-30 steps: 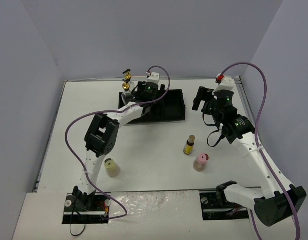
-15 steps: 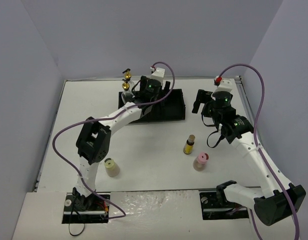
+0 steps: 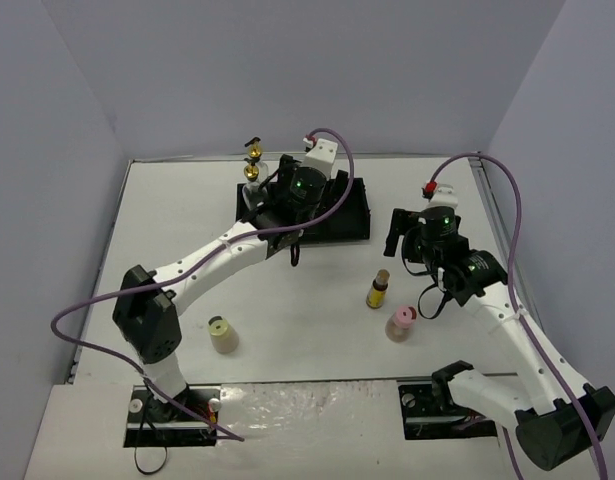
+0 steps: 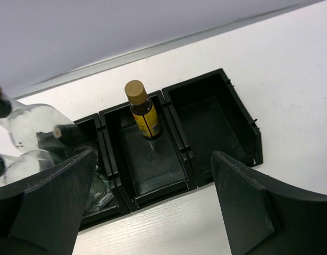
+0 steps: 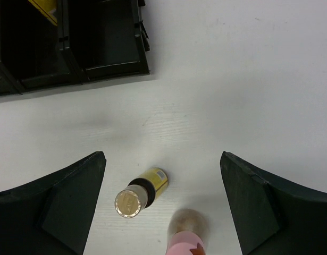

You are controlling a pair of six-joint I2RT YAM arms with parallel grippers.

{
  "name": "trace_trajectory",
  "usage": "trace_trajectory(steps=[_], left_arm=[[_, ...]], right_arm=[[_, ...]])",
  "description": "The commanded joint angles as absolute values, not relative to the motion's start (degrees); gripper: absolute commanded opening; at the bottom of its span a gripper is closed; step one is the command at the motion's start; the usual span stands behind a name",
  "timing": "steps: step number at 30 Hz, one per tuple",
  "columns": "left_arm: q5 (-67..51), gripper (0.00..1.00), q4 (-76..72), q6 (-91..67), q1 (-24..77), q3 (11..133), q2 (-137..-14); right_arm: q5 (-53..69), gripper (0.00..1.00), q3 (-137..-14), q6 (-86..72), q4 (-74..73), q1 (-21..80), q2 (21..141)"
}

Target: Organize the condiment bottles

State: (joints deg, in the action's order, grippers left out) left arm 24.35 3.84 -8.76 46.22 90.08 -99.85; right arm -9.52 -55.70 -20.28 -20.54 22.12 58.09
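Observation:
A black three-compartment tray (image 3: 359, 216) sits at the back of the table. Two clear glass bottles with gold tops (image 3: 252, 167) stand at its left end, seen as glass (image 4: 30, 141) in the left compartment. A small amber bottle (image 4: 143, 112) stands in the middle compartment; the right one is empty. My left gripper (image 3: 279, 214) hovers open over the tray's near edge (image 4: 152, 157). Another amber bottle (image 3: 378, 290) and a pink jar (image 3: 401, 323) stand on the table. My right gripper (image 3: 401, 234) hangs open above that amber bottle (image 5: 141, 192) and the pink jar (image 5: 186, 240). A beige jar (image 3: 222, 335) stands front left.
Blue-grey walls close in the white table on three sides. The tray's right corner (image 5: 116, 68) shows at the top left of the right wrist view. Purple cables loop over both arms.
The left arm has stretched out and its gripper has drawn back from the tray's far side toward its near edge. The right gripper has come nearer, toward the amber bottle and pink jar.

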Motion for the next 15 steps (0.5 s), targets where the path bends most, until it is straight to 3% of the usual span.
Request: trace_trajectory(steps=[1, 7, 15], left_arm=[[30.15, 0.86, 9.02, -9.08, 49.85, 92.38, -90.97], [35.02, 0.87, 14.03, -8.83, 54.62, 92.53, -83.99], [37.47, 0.87, 17.56, -9.5, 57.87, 90.85, -74.48]], right_arm=[[-10.31, 0.86, -52.21, -22.62, -21.06, 26.13, 54.46], [-14.67, 0.85, -50.03, -25.72, -21.6, 33.56, 55.37], [-16.91, 0.85, -48.92, -27.81, -20.15, 34.39, 59.49]])
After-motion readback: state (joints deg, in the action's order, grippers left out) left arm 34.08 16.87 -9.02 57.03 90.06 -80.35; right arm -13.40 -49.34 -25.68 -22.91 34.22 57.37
